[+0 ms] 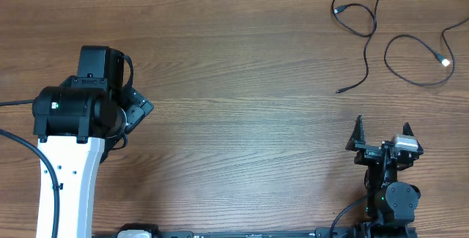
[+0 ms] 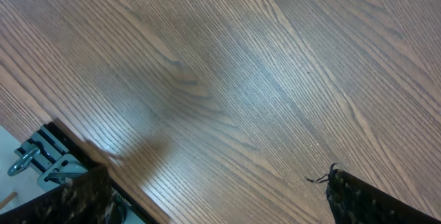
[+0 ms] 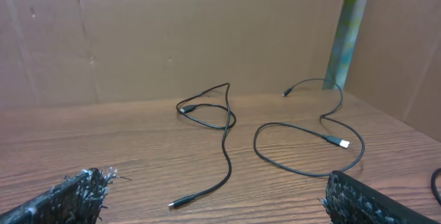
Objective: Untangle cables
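Observation:
Two thin black cables lie apart on the wooden table at the far right. One cable point(image 1: 364, 31) loops at the top and trails down to a small plug; in the right wrist view it point(image 3: 224, 131) ends near the jaws. The other cable point(image 1: 421, 62) curves to the right with a silvery tip point(image 1: 445, 61); it also shows in the right wrist view point(image 3: 303, 148). My right gripper point(image 1: 382, 133) is open and empty, near the front edge, below the cables point(image 3: 217, 200). My left gripper point(image 1: 139, 110) is open and empty at the far left, over bare wood point(image 2: 217, 196).
The wooden table point(image 1: 242, 84) has a brown cardboard wall behind it point(image 3: 172, 31). A metal post point(image 3: 351, 24) stands at the back right. The table's edge and metal hardware point(image 2: 41, 162) show under my left gripper.

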